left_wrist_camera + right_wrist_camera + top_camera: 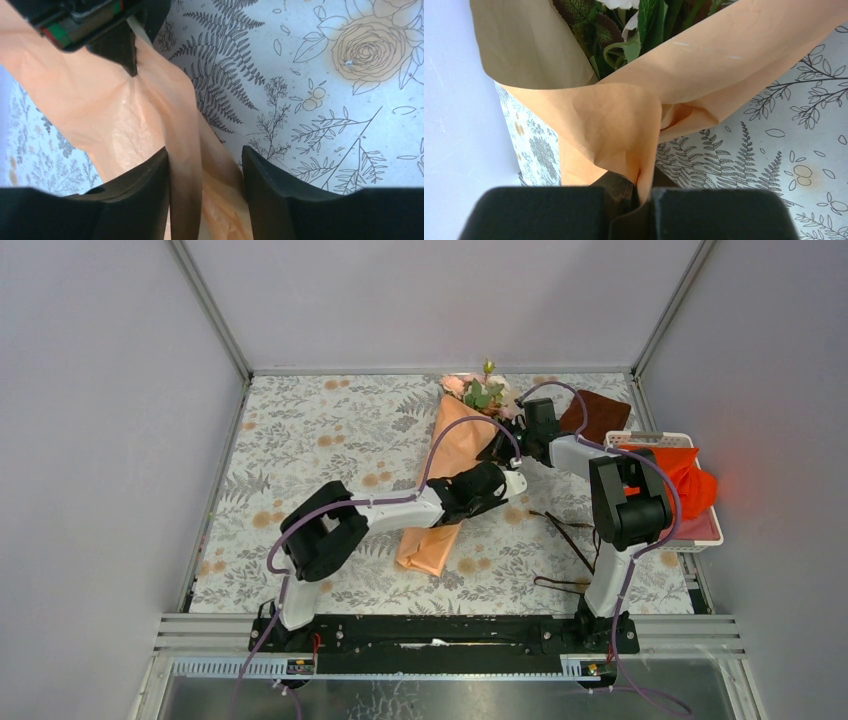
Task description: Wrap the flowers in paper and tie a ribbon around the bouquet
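The bouquet lies slanted on the flowered tablecloth, a long cone of peach-orange paper [440,530] with the flowers [480,392] at its far end. In the right wrist view green leaves [624,25] show inside the cone's mouth. My right gripper [644,192] is shut on a fold of the paper [614,120] near that mouth. My left gripper [205,185] stands open astride a raised ridge of the paper [115,115] at mid-cone, its left finger [150,190] against the ridge. The right gripper [100,30] shows at the top left of the left wrist view. The ribbon [572,536] lies loose on the table to the right.
A dark brown folded cloth [598,412] lies at the back right. A white basket [700,530] with a bright orange cloth [690,480] stands at the right edge. Grey walls close in the table on three sides.
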Robot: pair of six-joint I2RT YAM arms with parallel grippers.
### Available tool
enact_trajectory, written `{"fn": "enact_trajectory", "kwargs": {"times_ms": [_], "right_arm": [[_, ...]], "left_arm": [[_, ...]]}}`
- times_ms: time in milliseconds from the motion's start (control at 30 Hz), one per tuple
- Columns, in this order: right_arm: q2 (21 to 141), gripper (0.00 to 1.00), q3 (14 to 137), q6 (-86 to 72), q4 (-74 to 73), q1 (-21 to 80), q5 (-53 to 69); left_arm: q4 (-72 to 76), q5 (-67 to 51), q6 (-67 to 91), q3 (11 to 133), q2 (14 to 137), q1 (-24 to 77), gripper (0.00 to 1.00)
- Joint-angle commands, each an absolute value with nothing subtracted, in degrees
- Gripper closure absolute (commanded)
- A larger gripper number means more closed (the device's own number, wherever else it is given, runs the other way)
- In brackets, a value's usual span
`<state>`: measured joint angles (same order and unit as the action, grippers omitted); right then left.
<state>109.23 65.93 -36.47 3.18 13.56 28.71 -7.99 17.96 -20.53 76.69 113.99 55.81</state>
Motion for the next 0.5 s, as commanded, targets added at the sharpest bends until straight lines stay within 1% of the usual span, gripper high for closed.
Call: {"fn": "enact_trajectory", "kwargs": {"times_ms": [0,67,167,233,267,300,367,400,467], "right_arm": [[105.7,1.00,66.9,-36.1,3.6,14.0,27.9],[105.4,1.00,66.8,-36.0,3.3,14.0,27.8],[104.9,1.00,67.1,-35.4,2.5,14.0,27.6],[104.9,1.00,67.7,-34.6,1.2,14.0,27.2],[104.9,1.00,68.2,-33.8,0.5,14.0,26.9],[104.9,0.95,69.0,-32.5,-2.5,13.9,26.5],[104.4,0.71,71.9,-28.1,-10.0,14.0,23.9],[103.7,0.63,74.3,-24.7,-14.6,14.0,18.9],[100.9,0.54,76.8,-19.7,-23.9,13.9,7.7]], "left_arm": [[-2.1,19.8,-21.9,75.1,111.9,55.7,0.52],[-2.6,19.7,-22.0,75.4,112.3,55.5,0.66],[-3.8,19.2,-21.7,76.2,113.4,55.2,0.83],[-4.6,18.8,-21.2,76.7,113.9,55.1,0.99],[-4.9,18.6,-20.9,77.0,114.0,55.0,1.00],[-5.0,18.3,-20.7,77.1,113.9,54.8,1.00],[-5.4,17.7,-20.2,77.4,113.5,54.2,1.00],[-5.9,17.3,-19.8,77.8,113.3,53.8,1.00],[-7.2,16.0,-18.4,78.5,112.9,52.1,1.00]]}}
